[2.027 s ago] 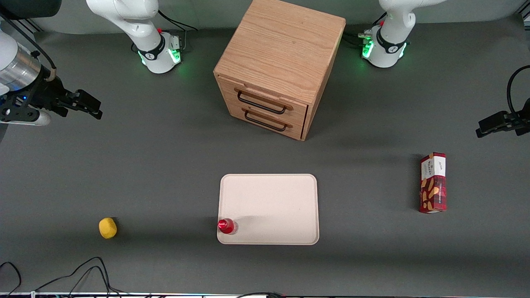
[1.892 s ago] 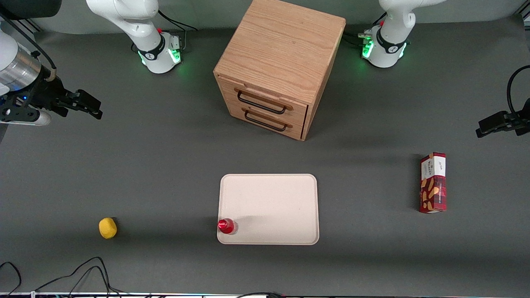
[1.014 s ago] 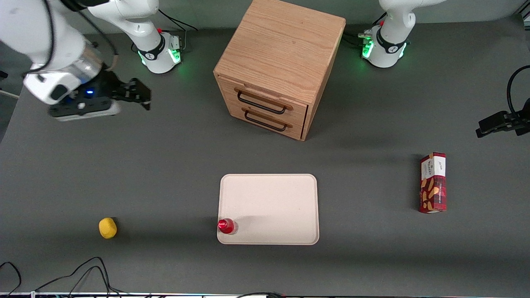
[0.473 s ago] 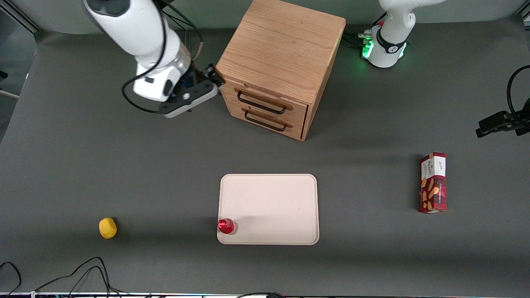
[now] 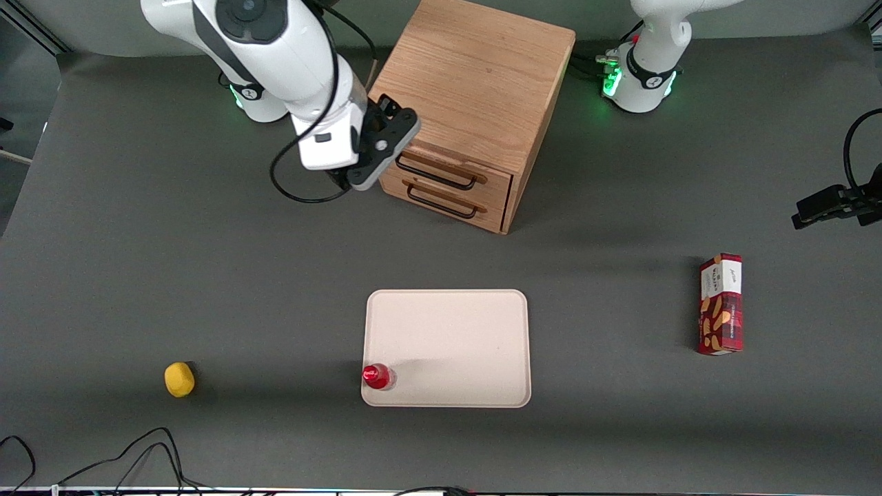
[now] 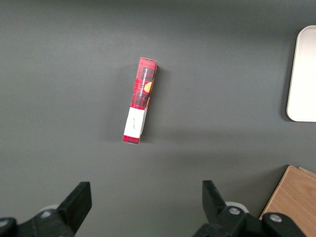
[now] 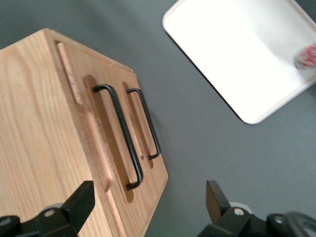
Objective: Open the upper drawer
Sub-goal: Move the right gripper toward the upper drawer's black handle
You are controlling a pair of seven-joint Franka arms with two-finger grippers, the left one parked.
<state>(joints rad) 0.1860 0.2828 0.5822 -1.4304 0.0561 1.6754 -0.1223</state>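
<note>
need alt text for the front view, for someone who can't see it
The working arm's black claw hovers open at the corner of a light-oak wooden cabinet, beside the shut upper drawer's thin black wire handle. Nearer the camera lies a cream rectangular tray with a red-capped bottle on its corner; a yellow ball lies toward the working arm's end.

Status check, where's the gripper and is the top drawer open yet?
Gripper open, empty, at the cabinet's front corner above the handles. Upper drawer shut, handle not gripped. Nothing blocking.

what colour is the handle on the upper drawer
Black handle, on the light-oak upper drawer; clearest in the right wrist view.
</note>
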